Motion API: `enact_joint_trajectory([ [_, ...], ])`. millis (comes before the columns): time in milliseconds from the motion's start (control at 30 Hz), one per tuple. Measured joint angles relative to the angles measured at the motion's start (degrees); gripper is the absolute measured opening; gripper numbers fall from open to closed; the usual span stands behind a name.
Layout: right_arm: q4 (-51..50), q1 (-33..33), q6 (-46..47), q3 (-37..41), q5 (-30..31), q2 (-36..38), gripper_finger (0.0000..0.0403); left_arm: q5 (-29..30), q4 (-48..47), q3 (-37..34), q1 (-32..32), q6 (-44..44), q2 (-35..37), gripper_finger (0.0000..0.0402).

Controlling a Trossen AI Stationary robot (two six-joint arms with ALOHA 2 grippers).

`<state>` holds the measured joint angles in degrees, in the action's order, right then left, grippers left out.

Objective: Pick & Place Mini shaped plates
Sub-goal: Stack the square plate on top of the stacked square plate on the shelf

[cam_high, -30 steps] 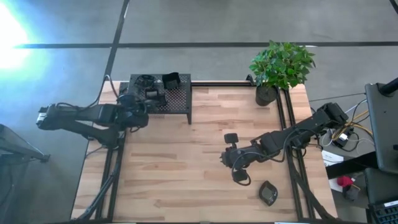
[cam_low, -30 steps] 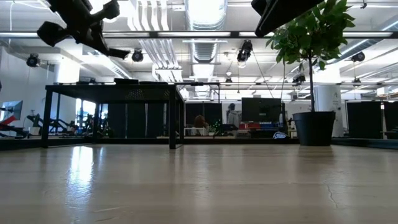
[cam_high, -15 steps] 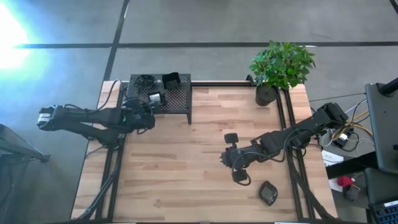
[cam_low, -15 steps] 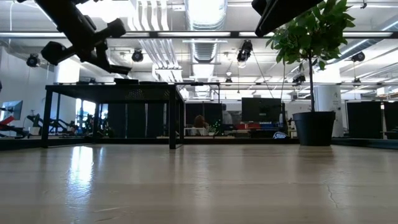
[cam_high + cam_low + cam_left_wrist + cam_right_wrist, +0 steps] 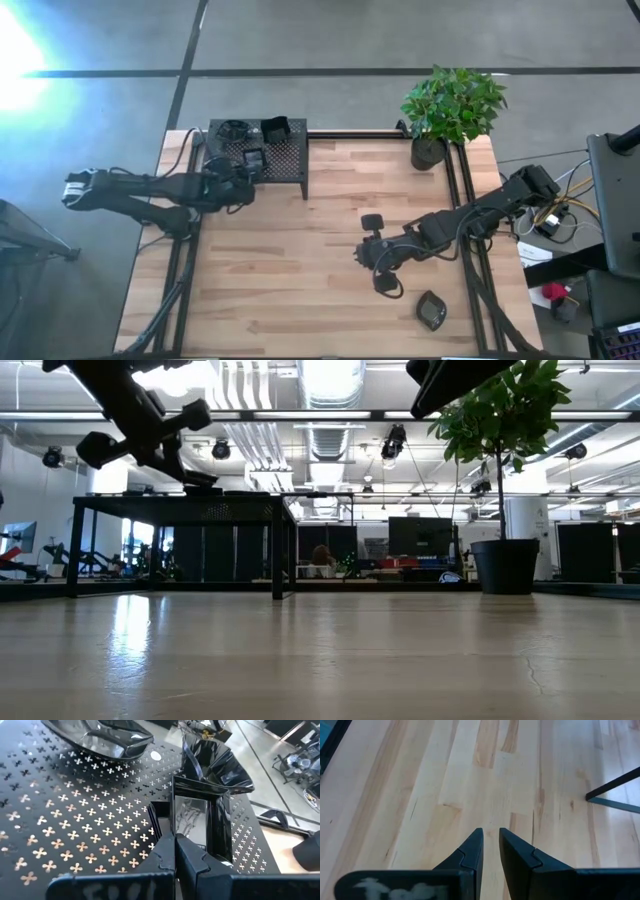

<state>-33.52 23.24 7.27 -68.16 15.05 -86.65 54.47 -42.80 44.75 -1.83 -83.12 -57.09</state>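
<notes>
My left gripper [image 5: 175, 845] [image 5: 243, 170] reaches over the black perforated stand [image 5: 285, 160] at the table's far left. It is shut on a tiny glossy black square plate [image 5: 200, 817] [image 5: 253, 158]. A second square plate [image 5: 215, 765] [image 5: 275, 127] and a rounded plate [image 5: 100, 740] [image 5: 233, 130] lie on the stand top. My right gripper [image 5: 491, 842] [image 5: 362, 252] hovers over bare wood right of centre, open by a narrow gap and touching nothing. One more plate lies on the table near it. My left gripper pinches the square plate's near rim [image 5: 173, 827] between its two fingers. The fingers come slanting down from the table's left side. In the low view the plate [image 5: 203, 479] sits about level, close over the stand top; whether its underside rests on the stand, I cannot tell.
A potted plant [image 5: 450, 105] stands at the table's far right corner. The stand's legs [image 5: 277, 550] come down to the table at far left. Bare wood [image 5: 280, 270] stretches across the middle and the near left. Cables and equipment [image 5: 560, 220] sit beyond the right edge.
My left gripper, still shut on the square plate, has moved toward the table's right and sunk toward the stand top, carrying the plate over the stand's perforated surface.
</notes>
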Motion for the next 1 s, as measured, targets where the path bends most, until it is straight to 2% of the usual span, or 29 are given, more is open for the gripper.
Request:
enact_joint_trajectory([
  [533, -0.1, 0.2, 0.2, 0.0, 0.0, 0.0, 0.0057, -0.6, 2.3, 0.0, -0.8, 0.4, -1.6, 0.0001],
  [833, -0.1, 0.1, 0.1, 0.0, 0.0, 0.0, 0.0057, -2.8, 2.3, 0.0, -1.6, 1.9, -1.6, 0.0051],
  [1000, -0.1, 0.2, 0.2, 0.0, 0.0, 0.0, 0.0057, -2.3, 2.2, 0.1, -1.6, 2.0, -1.3, 0.0059],
])
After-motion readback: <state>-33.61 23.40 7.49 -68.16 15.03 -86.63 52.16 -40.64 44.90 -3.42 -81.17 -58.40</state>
